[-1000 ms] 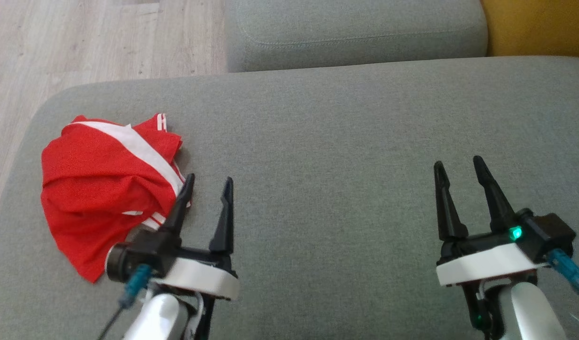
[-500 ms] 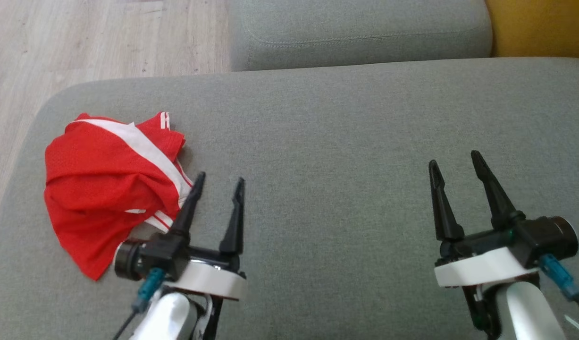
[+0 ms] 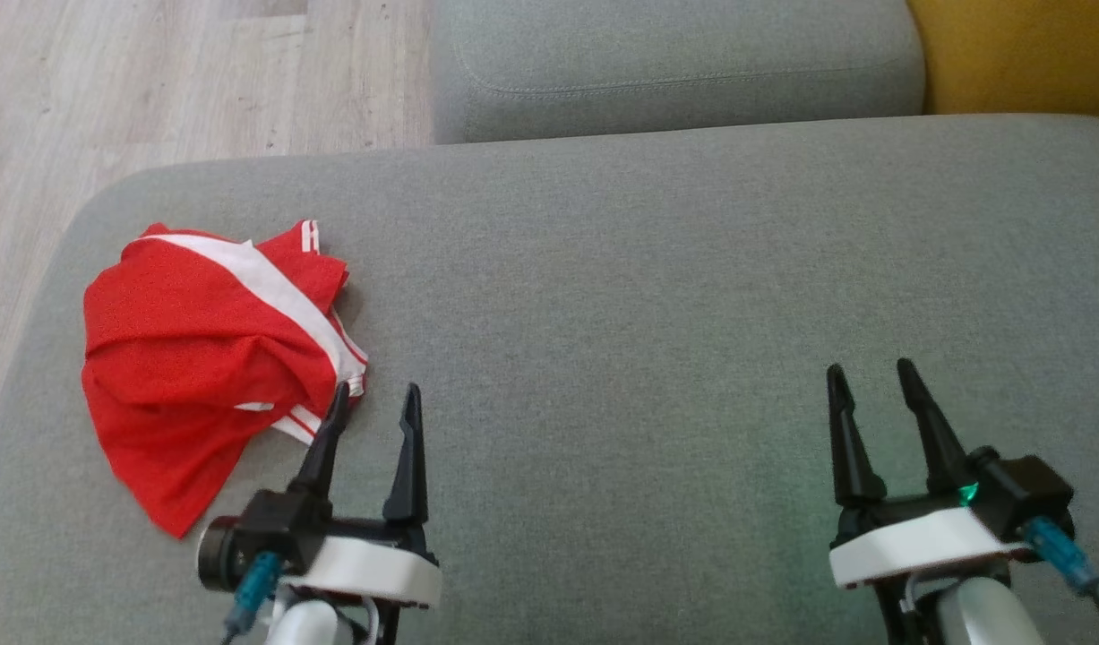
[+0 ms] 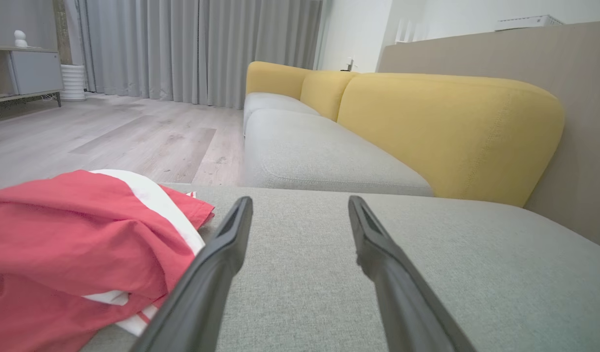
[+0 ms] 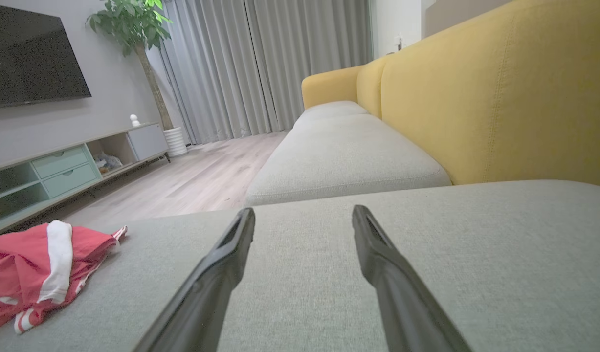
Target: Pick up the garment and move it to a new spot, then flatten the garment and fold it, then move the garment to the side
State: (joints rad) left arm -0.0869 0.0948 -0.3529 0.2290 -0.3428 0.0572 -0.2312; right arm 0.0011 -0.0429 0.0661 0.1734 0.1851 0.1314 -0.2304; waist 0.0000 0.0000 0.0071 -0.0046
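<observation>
Red white-striped garment, grey cushion

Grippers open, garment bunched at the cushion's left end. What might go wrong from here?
1. The garment is crumpled in layers; the left gripper, right beside it, may pinch several folds and lift a bundle.
2. It lies near the left edge of the cushion, so a nudge might push it toward the floor.
</observation>
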